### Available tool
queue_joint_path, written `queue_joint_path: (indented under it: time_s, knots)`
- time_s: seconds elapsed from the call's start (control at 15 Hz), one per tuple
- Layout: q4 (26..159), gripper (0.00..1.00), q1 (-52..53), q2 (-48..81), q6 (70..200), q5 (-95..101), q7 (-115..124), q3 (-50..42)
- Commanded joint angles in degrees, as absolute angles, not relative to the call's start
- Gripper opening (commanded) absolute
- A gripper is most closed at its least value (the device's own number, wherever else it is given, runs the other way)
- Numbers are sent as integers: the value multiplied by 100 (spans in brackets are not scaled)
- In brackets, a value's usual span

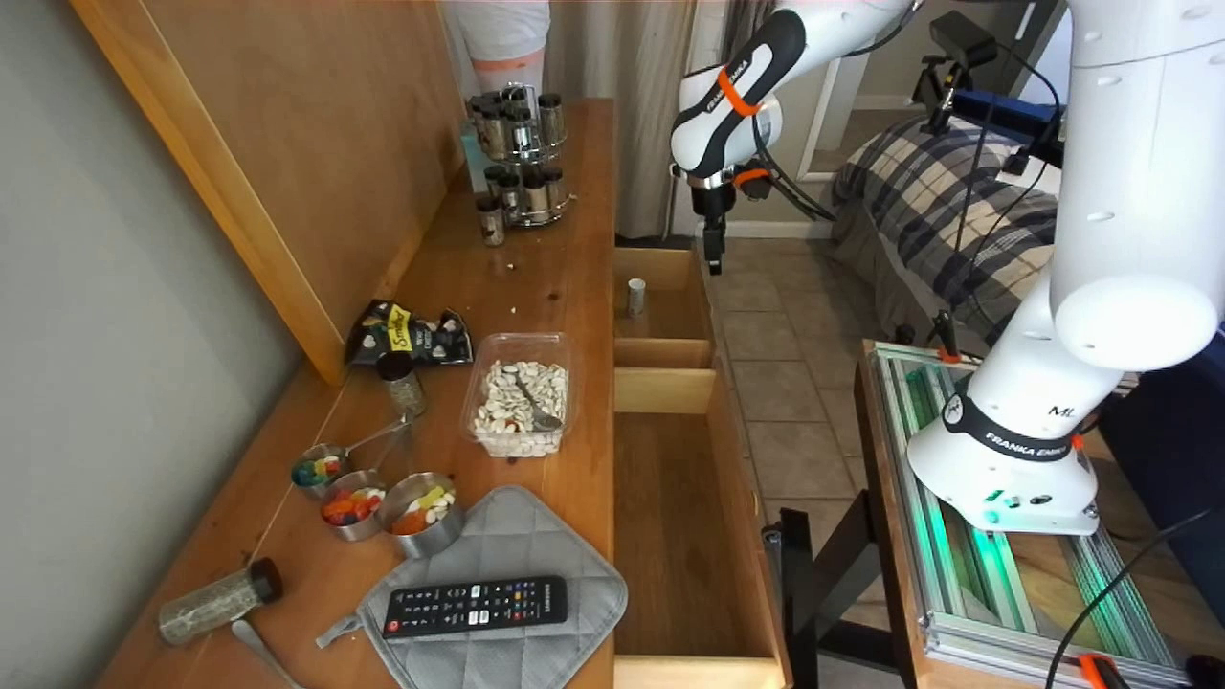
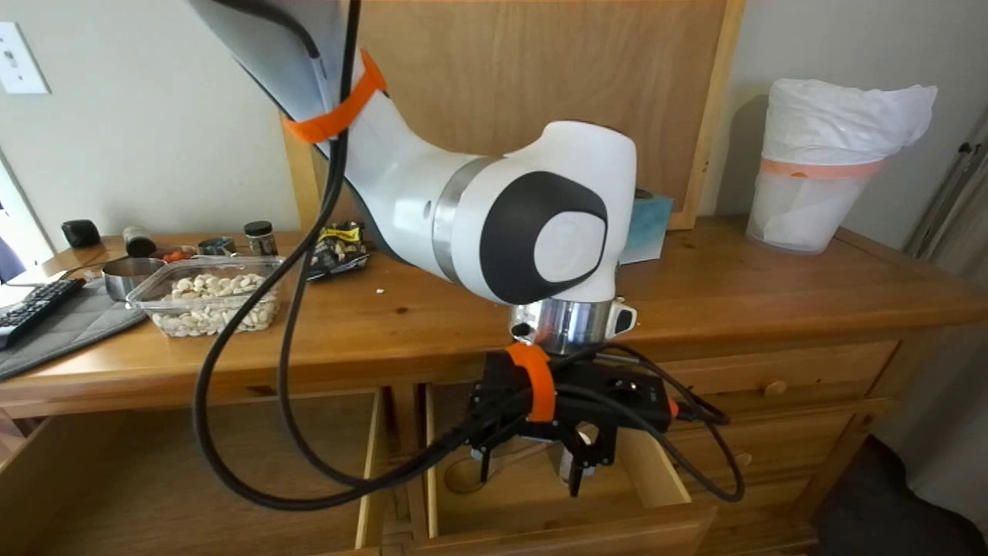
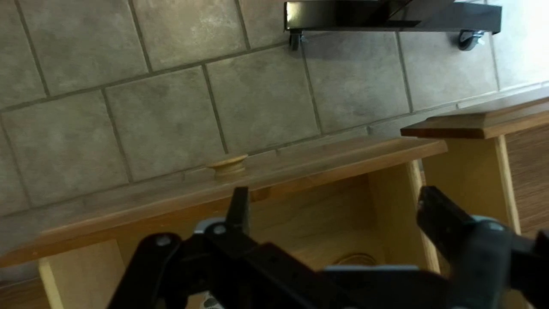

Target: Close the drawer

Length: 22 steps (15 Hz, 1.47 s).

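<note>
"Start with the Robotiq gripper (image 3: pixel 333 196): are its fingers (image 3: pixel 240 210) together?"

"No, they stand wide apart, with nothing pinched between them."

"And the drawer (image 2: pixel 656 469)?"

"I take it to be the smaller of the two open ones, just below the gripper and standing out from the wooden dresser (image 2: pixel 810 289). Its front panel (image 3: pixel 300 182) runs lengthwise along the dresser; the line between the fingers lies at a shallow angle to it. The round knob (image 3: pixel 229 165) is on the panel's outer face, so closing should mean pushing from that side, back toward the dresser."

"Is the gripper outside the panel, then?"

"I can't tell. In an exterior view its fingertips (image 1: pixel 715 264) hang about over the panel's line, but their height against the rim doesn't read."

"What else is hard to see?"

"In the wrist view the gripper blocks much of the drawer's inside, leaving scraps of what look like a spoon-shaped utensil (image 2: pixel 463 476) and a small white-topped container (image 1: pixel 636 295). Beside it, the larger drawer (image 1: pixel 670 536) is cropped at the right edge there, and farther off, on the tiled floor (image 3: pixel 171 128), a black base on casters (image 3: pixel 394 19) is cropped at the top."
</note>
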<state>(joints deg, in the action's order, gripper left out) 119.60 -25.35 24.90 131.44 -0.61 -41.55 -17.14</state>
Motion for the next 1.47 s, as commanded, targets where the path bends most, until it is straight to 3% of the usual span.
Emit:
queue_joint_path:
  time_s: [0.0,0.4,1.4]
  knots:
    - [11929,100,-2704,2492,13089,2,-4140,-1568]
    - [11877,100,-2729,2495,13020,-11,-4173,-1533]
    - [10955,100,-3224,4344,14049,938,-4153,-1702]
